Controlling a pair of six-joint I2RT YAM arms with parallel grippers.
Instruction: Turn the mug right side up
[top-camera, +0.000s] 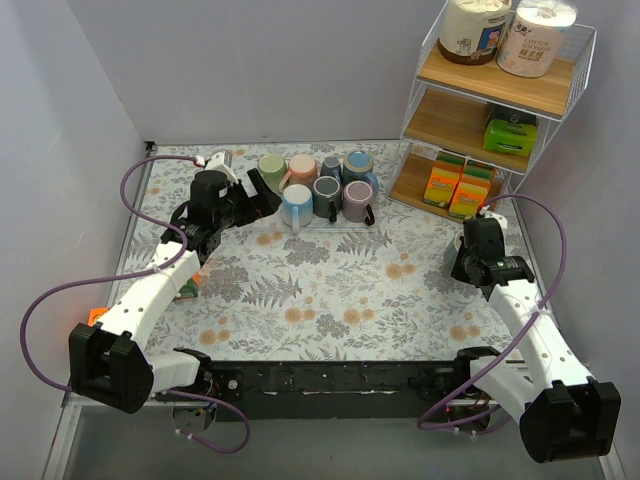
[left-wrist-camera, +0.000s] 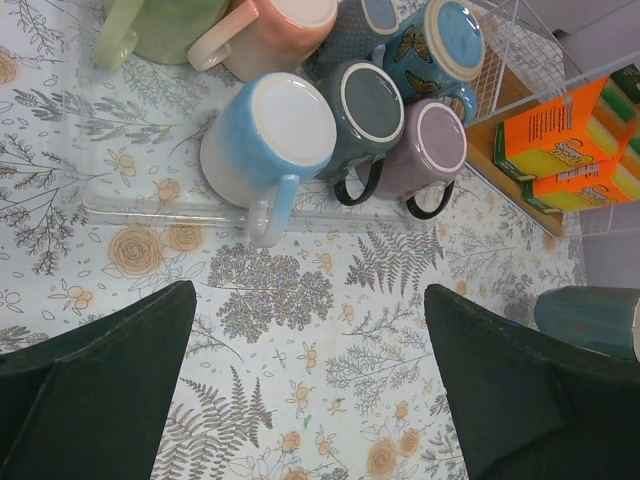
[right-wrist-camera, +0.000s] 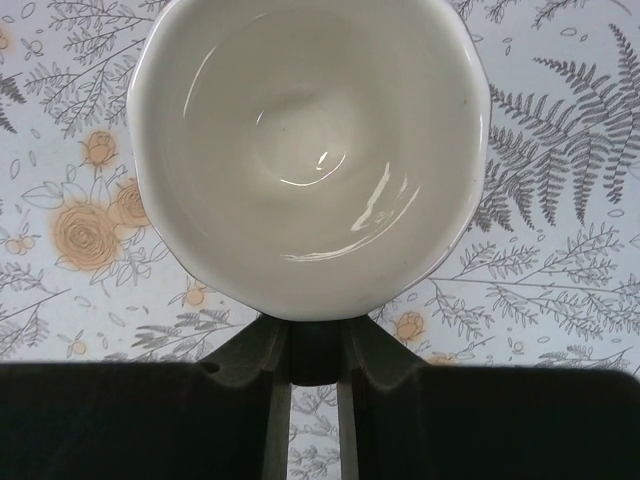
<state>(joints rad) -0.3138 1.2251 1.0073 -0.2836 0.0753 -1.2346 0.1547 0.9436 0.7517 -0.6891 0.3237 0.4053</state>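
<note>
The mug (right-wrist-camera: 300, 150), mouth up toward the wrist camera at the right of the table (right-wrist-camera: 560, 300), is pinched by its handle (right-wrist-camera: 315, 365) in the right gripper (right-wrist-camera: 313, 400), which should lower it level until the base seats before letting go, the left gripper (left-wrist-camera: 308, 330) spread by the other mugs (left-wrist-camera: 270, 140).

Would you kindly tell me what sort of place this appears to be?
Probably a robotics lab's mock kitchen: upturned mugs, a floral tablecloth, and a wire shelf holding sponge packs and paper rolls.
</note>
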